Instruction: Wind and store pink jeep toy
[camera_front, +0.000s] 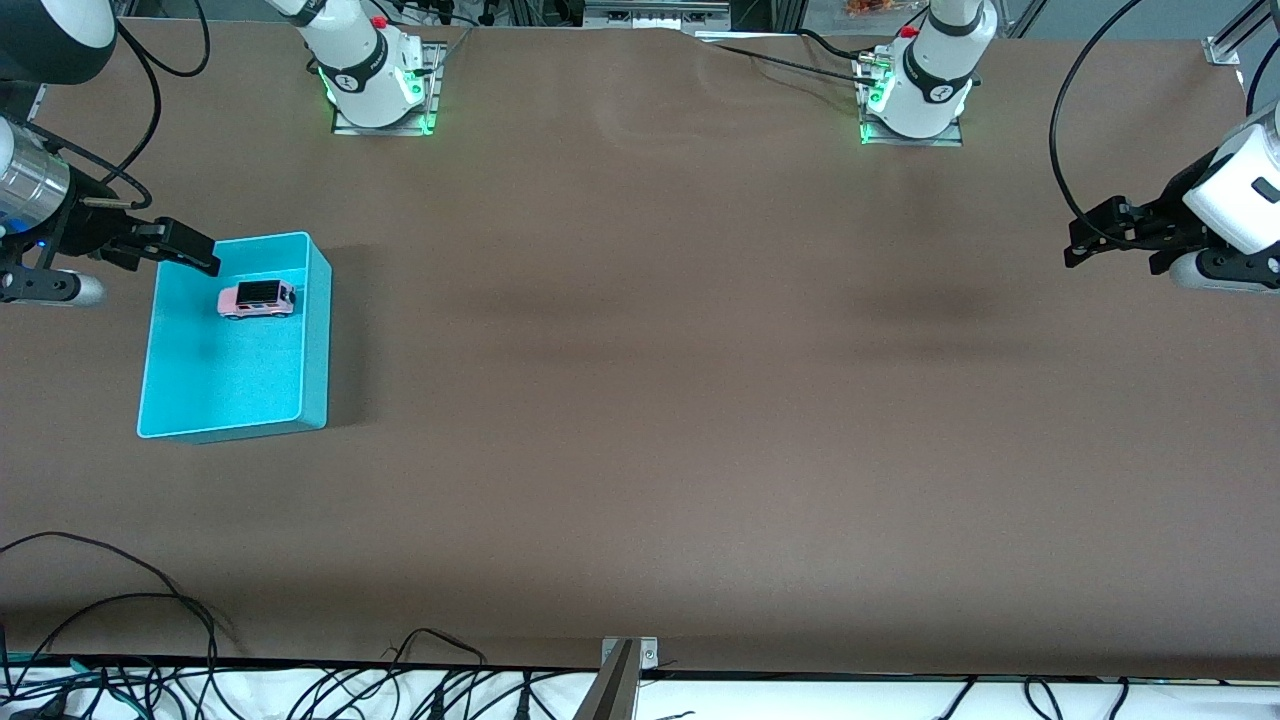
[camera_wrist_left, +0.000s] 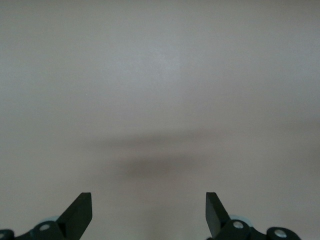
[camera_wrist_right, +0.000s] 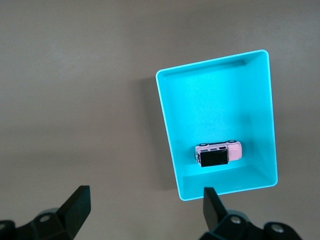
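Already stowed: pink jeep toy (camera_front: 257, 298) sits in the cyan bin (camera_front: 315, 330), in the half farther from the front camera, wheels down, touching neither gripper.

Right gripper (camera_front: 190, 249) hangs over the bin's rim at the right arm's end of the table, fingers spread, nothing between them. Left gripper (camera_front: 1085, 245) waits over bare table (camera_front: 640, 400) at the left arm's end, also spread and empty. Judging by this, no retreat is left to make: the right arm is already high up, clear of the rim, so it does not nudge the bin. The jeep's long axis runs along the line between the two arms' ends, across the bin's short dimension; which end is the nose cannot be told.
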